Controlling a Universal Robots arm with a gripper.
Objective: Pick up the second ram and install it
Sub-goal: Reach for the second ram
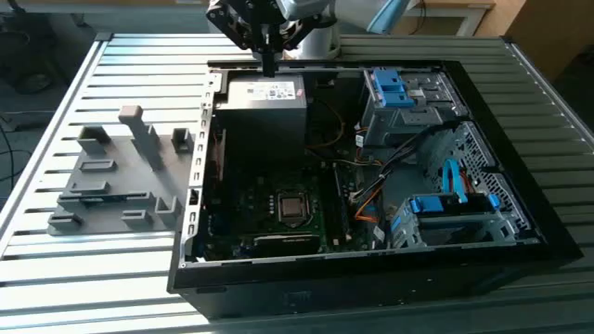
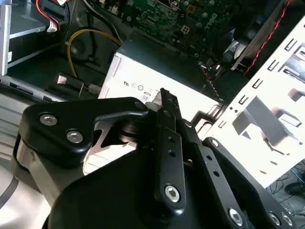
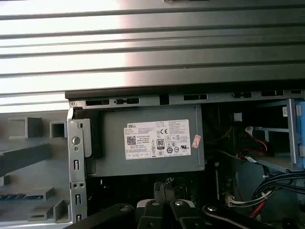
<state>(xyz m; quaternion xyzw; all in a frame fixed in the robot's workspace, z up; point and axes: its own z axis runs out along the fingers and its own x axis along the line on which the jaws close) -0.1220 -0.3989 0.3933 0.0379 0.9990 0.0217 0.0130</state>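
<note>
the gripper (image 1: 267, 67) hangs fingers-down over the far end of the open computer case (image 1: 519, 229), just above the far edge of the power supply (image 1: 267, 97). its fingers are drawn together into one narrow tip with nothing between them; the second wrist view shows the same closed black tip (image 2: 164, 98) over the power supply's labelled face (image 2: 138, 78), and the first wrist view has it (image 3: 166, 206) low in the picture, with the power supply (image 3: 147, 143) beyond.

the second ram (image 1: 91, 198) is well apart from the gripper. it lies as a thin blue strip in the grey holder fixture (image 1: 139, 142), which sits on the slatted metal worktop (image 1: 93, 292) toward the edge on the exterior view's left, just beside the case's side wall. in the first wrist view the blue strip (image 3: 26, 194) shows in the fixture (image 3: 33, 157), beside the case's metal frame.

the case takes up the worktop's middle and the exterior view's right. inside it, the motherboard (image 1: 278, 209) lies on the near side of the power supply, with blue-tabbed drive cages (image 1: 399, 90) and loose cables toward the exterior view's right.
</note>
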